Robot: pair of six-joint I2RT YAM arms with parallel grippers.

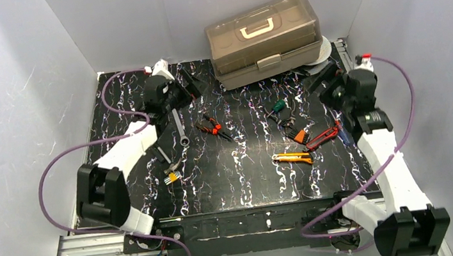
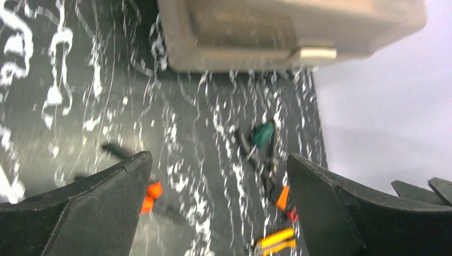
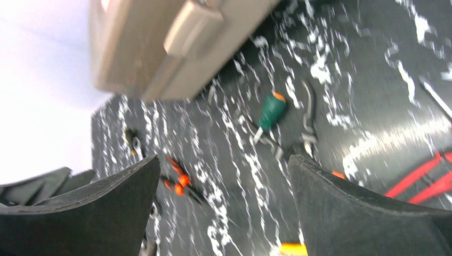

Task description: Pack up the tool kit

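**Both hands wide and empty, toolbox shut at the top of the frame**

In the overhead view, the tan toolbox (image 1: 263, 40) stands at the upper centre of the black marbled bench (image 1: 249, 183), its lid down and its cream handle lying flat. The left hand (image 1: 188, 82) hovers at upper left and the right hand (image 1: 327, 83) at upper right, either side of the box. Both have their jaws spread wide and hold nothing.

Loose tools lie across the middle of the frame:
- a wrench (image 1: 179, 128) at centre left;
- orange pliers (image 1: 212, 126) just right of the wrench;
- a green-handled screwdriver (image 1: 278, 106) right of centre;
- a yellow knife (image 1: 293, 157) lower down;
- a red-handled tool (image 1: 324, 136) near the right arm.
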